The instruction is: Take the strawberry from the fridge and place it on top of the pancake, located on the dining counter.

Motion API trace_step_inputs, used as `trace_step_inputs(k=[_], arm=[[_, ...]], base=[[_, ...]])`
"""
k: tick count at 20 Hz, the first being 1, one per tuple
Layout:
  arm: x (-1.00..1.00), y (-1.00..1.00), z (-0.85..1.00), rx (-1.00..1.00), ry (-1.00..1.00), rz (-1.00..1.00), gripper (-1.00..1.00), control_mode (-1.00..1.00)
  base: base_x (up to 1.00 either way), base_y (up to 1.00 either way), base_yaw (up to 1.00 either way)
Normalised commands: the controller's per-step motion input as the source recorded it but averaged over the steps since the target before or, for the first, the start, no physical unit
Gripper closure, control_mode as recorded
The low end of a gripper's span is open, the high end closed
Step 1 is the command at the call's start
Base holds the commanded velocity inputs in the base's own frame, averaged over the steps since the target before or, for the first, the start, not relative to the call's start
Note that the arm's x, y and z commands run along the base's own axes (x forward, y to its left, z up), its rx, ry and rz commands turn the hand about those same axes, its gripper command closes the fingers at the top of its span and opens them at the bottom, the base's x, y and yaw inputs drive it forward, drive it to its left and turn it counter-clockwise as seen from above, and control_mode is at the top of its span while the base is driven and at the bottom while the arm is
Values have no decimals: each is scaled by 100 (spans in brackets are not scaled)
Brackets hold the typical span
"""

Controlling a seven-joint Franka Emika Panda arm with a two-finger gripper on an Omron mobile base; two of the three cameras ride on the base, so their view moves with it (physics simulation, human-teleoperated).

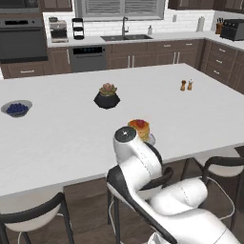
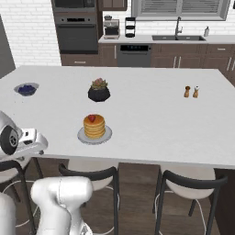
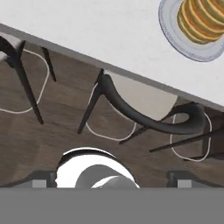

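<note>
1. Right base view: the tiny bright red strawberry (image 2: 92, 118) sits on top of the stack of round golden-brown pancakes (image 2: 94, 128), which rests on a small pale plate (image 2: 82, 136) near the front edge of the large white dining counter (image 2: 147, 124).
2. Left base view: the same pancake stack (image 1: 139, 129) stands just behind the white arm's rounded joint, which hides part of it, and a red spot on top is the strawberry (image 1: 140, 124).
3. Hand view: the camera looks down past the counter edge (image 3: 87, 39); the pancake stack (image 3: 202, 19) on its plate (image 3: 173, 30) lies in the upper right corner, well apart from the gripper (image 3: 112, 181).
4. The two dark fingertips (image 3: 43, 181) stand far apart at the bottom of the hand view, with nothing between them, over the brown wooden floor (image 3: 26, 140).
5. A black-framed stool with a pale seat (image 3: 144, 105) is tucked under the counter edge below the plate.
6. Farther back on the counter stand a black faceted pot with a succulent (image 2: 98, 91), a pale bowl of blueberries (image 2: 26, 88) to the left and two small shakers (image 2: 191, 92) to the right.
</note>
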Motion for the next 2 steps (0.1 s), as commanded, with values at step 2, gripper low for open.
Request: trace_step_inputs(k=[2], arm=[[-20, 23, -24, -13, 0, 5, -100, -100]], base=[[0, 0, 0]])
